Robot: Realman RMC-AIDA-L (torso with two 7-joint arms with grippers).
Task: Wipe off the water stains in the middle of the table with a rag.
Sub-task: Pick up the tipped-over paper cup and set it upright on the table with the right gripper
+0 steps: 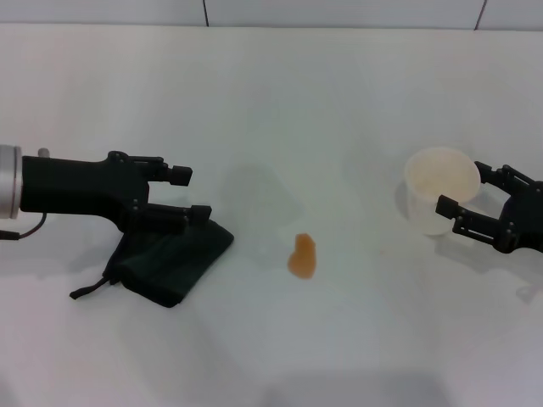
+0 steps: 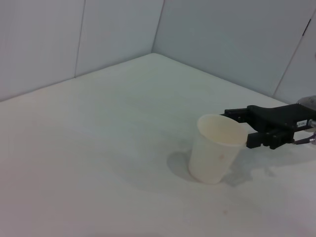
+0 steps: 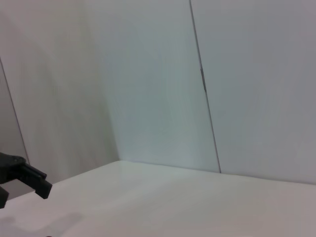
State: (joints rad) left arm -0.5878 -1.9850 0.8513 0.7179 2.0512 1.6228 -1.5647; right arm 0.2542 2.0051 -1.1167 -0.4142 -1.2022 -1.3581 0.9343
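Note:
The dark rag [image 1: 170, 259] lies crumpled on the white table [image 1: 280, 93] at the left, its cord loop [image 1: 85, 290] trailing outward. My left gripper [image 1: 190, 194] stands open just over the rag's far edge and holds nothing. A small orange water stain [image 1: 303, 256] sits mid-table, a short way right of the rag. My right gripper [image 1: 464, 187] is open at the right, its fingers on either side of a white paper cup [image 1: 439, 191]. The left wrist view shows that cup [image 2: 215, 148] upright with the right gripper [image 2: 247, 129] at its rim.
A grey panelled wall [image 1: 339, 12] runs along the table's far edge. Bare white tabletop lies between the stain and the cup and along the near edge.

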